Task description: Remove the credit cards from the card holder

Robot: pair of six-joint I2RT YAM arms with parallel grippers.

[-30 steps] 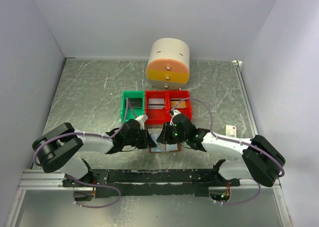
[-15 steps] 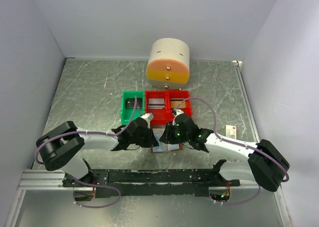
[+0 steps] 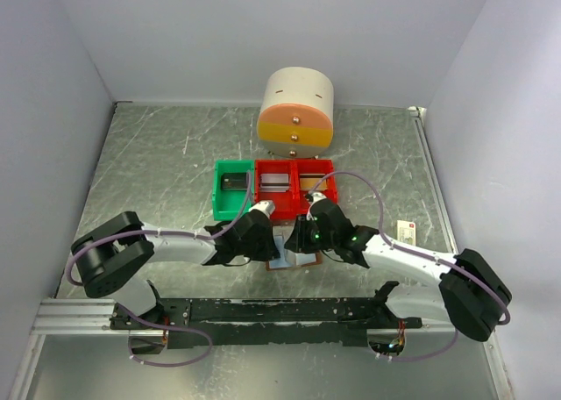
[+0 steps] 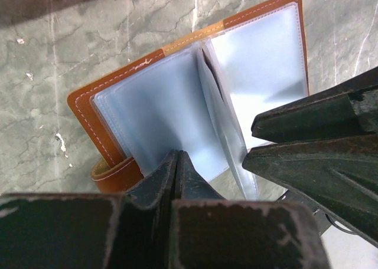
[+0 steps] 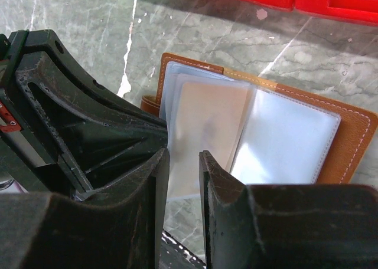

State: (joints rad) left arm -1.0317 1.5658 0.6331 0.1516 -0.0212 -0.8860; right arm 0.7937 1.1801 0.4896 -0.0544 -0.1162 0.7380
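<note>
Your left pincer (image 4: 177, 156) has its fingers pressed together, with the tips at the near edge of the left clear sleeve of the card holder (image 4: 147, 98). You cannot tell whether they nip anything thin. Your right pincer (image 5: 184, 157) has its fingers a narrow gap apart, just above the middle leaf, which stands tilted up from the spine. You cannot tell whether they touch the leaf. Through it you see one of the credit cards (image 5: 207, 124), pale beige and inside its pocket. The holder lies open with its brown cover down on the table (image 3: 158, 172), between your two wrists. Just beyond your right forearm, well apart from the holder, lies a small cream box (image 3: 405, 231) with a red mark. Just beyond the holder stand the red bins (image 3: 273, 212), with a green bin (image 3: 219, 198) touching their left side. Flat items lie in all of them. Farthest back, behind the bins, sits a round cream and orange drum (image 3: 296, 110).
</note>
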